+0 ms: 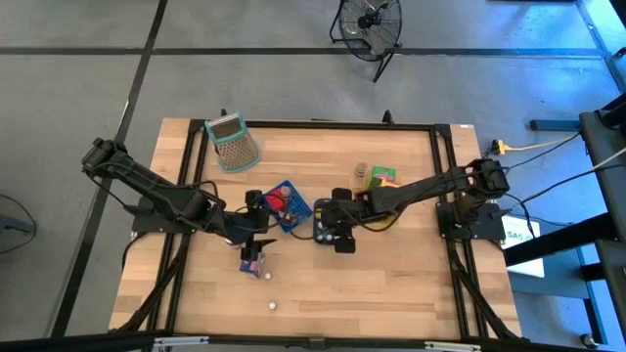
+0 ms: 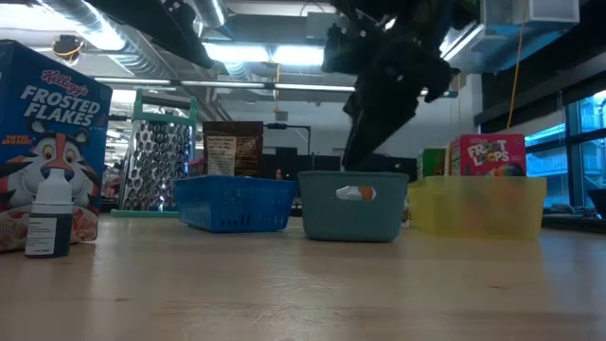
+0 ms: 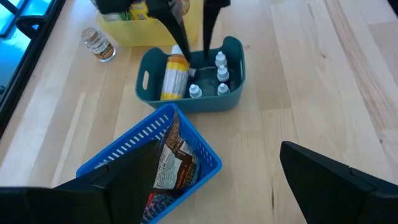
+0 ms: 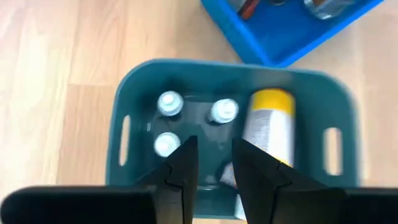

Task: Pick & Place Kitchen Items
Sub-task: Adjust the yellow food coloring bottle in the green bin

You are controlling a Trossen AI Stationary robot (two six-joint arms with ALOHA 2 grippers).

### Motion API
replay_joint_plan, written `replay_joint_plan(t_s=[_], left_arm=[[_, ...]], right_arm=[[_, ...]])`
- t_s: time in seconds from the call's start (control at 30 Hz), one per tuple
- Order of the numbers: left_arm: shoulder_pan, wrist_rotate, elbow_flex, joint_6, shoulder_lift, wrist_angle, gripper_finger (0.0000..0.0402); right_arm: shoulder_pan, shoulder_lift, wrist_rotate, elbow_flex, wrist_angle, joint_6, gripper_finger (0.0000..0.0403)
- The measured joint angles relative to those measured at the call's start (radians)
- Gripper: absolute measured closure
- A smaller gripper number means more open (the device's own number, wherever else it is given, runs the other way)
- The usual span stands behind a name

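Nearest the low camera: a small dropper bottle (image 2: 48, 220) stands at about 9 o'clock, in front of a Frosted Flakes box (image 2: 52, 142).
Teal tray (image 4: 140, 87): near the table's middle, just at 3 o'clock of the blue basket (image 1: 290, 203); it holds upright white-capped bottles (image 4: 169, 103) and a lying yellow-capped bottle (image 4: 268, 127).
Right gripper (image 4: 210, 163): poised over the teal tray, fingers drawn close with a narrow gap; nothing shows between them, so I judge it empty.
Left gripper (image 1: 256, 244): at 7 o'clock of the blue basket, fingers spread wide, nothing held, waiting above the bare wood.
Blue basket contents: a brown packet (image 3: 173, 163) and something red under it.
Yellow tray (image 2: 478, 206): at 3 o'clock of the teal one in the low view, with a Froot Loops box (image 2: 486, 155) in it.
Items left loose: an upright white-capped dropper bottle (image 1: 273, 305) at 6 o'clock on the table; a small jar (image 3: 99, 44) near the yellow tray.
Risk: the right fingers hang right among the standing bottles; a sideways move at this height would likely topple them.
Risk: the arms work near each other, so crossing reaches could collide.
Risk: the loose dropper bottle is small and upright, so it may topple if nudged.
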Motion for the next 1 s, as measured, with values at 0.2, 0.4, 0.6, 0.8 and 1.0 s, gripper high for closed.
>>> replay_joint_plan(t_s=[0.2, 0.4, 0.6, 0.8, 1.0], left_arm=[[0.000, 0.015, 0.000, -0.001, 0.000, -0.004, 0.0073], [0.000, 0.031, 0.000, -0.001, 0.000, -0.005, 0.0073], [0.000, 0.033, 0.000, -0.001, 0.000, -0.007, 0.0073], [0.000, 0.034, 0.000, 0.000, 0.000, -0.007, 0.0073], [0.000, 0.042, 0.000, 0.000, 0.000, -0.007, 0.0073]], right_arm=[[0.019, -0.001, 0.065, 0.076, -0.133, 0.000, 0.0302], [0.025, -0.001, 0.064, 0.168, -0.318, 0.070, 0.0302], [0.011, -0.003, 0.059, 0.171, -0.439, 0.095, 0.0302], [-0.004, -0.003, 0.057, 0.166, -0.441, 0.095, 0.0302], [-0.024, 0.004, 0.043, 0.166, -0.441, 0.098, 0.0302]])
